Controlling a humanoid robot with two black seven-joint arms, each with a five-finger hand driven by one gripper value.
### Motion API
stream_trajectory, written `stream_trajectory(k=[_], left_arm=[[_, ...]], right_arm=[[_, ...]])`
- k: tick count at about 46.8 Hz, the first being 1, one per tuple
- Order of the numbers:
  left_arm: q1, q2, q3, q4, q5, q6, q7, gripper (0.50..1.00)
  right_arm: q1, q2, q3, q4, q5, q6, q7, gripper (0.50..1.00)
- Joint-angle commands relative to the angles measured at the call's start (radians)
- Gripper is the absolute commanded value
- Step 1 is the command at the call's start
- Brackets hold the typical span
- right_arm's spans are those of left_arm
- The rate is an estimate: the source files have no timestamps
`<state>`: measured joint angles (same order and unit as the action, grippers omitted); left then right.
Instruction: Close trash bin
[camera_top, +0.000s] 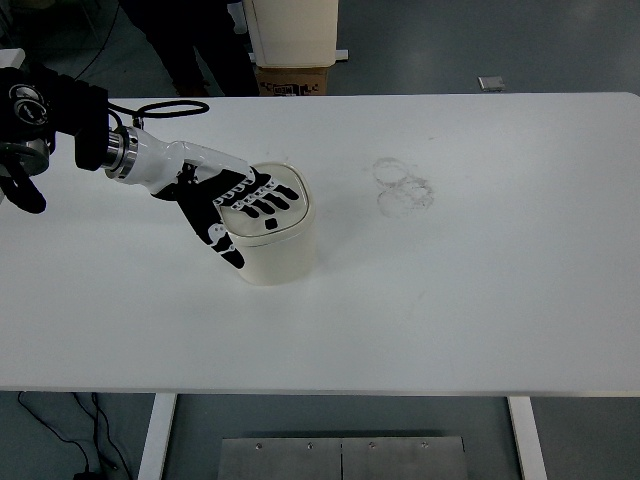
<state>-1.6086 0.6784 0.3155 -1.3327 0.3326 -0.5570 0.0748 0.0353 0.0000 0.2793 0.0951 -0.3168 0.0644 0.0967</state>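
Note:
A small cream trash bin (275, 250) stands on the white table (480, 280), left of centre. Its lid (285, 212) lies flat and closed on the rim. My left hand (245, 205) comes in from the left and rests palm down on the lid, its fingers (268, 196) spread flat across the top and its thumb hanging down the bin's left side. It grasps nothing. My right hand does not show.
Faint ring marks (402, 185) stain the table to the right of the bin. A black cable (165, 105) loops near my left forearm. A cardboard box (292, 78) and a person's legs show beyond the table's far edge.

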Motion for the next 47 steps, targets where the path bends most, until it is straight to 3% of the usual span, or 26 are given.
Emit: stream_trajectory(k=[1,19,35,47], left_arm=[[-0.002,0.003,0.000,0.001,-0.001,0.000,0.000,1.000],[-0.024,0.020,-0.019,0.066,-0.017,0.002,-0.006,1.000],[0.021,0.021,-0.061,0.282,-0.116,0.003,-0.013,1.000],[0.137,0.042,-0.168,0.449,-0.187,0.023,-0.020,1.000]], right_arm=[[0.000,0.000,0.000,0.000,0.001,0.000,0.000,0.991],[0.000,0.000,0.000,0.000,0.001,0.000,0.000,0.991],[0.000,0.000,0.000,0.000,-0.001,0.000,0.000,0.991],[0.000,0.000,0.000,0.000,-0.001,0.000,0.000,0.991]])
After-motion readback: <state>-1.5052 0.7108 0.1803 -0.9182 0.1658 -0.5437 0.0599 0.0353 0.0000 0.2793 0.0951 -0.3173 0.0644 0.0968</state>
